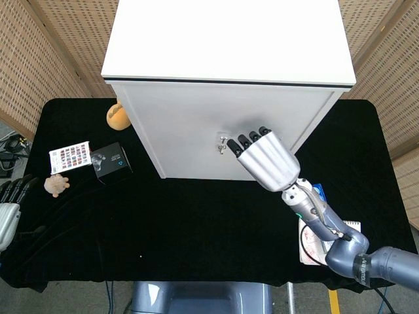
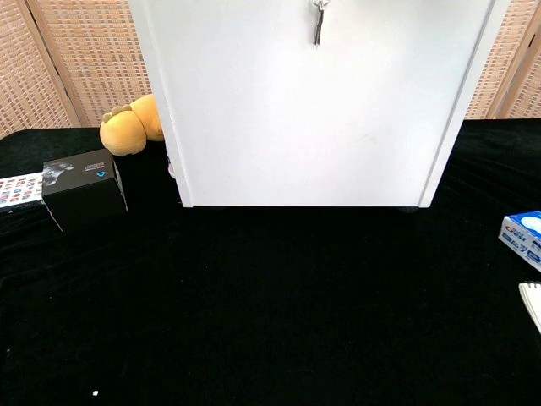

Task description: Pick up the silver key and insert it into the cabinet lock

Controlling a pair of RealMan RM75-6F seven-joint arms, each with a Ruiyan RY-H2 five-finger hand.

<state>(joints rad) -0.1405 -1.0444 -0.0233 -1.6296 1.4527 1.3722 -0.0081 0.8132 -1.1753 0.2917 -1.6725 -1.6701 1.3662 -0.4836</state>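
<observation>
A white cabinet [image 1: 229,52] stands at the back of the black table. The silver key [image 1: 223,144] sticks in the lock on its front face, with a second key dangling from it. The chest view shows the key [image 2: 318,24] hanging at the top edge of the cabinet front [image 2: 313,118]. My right hand [image 1: 267,161] hovers just right of the key with fingers slightly curled and close together, holding nothing and apart from the key. Over the table's left edge, my left hand [image 1: 8,208] holds nothing and its fingers are extended.
A yellow plush [image 1: 118,116] leans at the cabinet's left corner. A black box [image 1: 111,161], a colour card [image 1: 69,156] and a small plush toy [image 1: 57,185] lie on the left. On the right are a blue box [image 1: 319,199] and a notebook [image 1: 327,239].
</observation>
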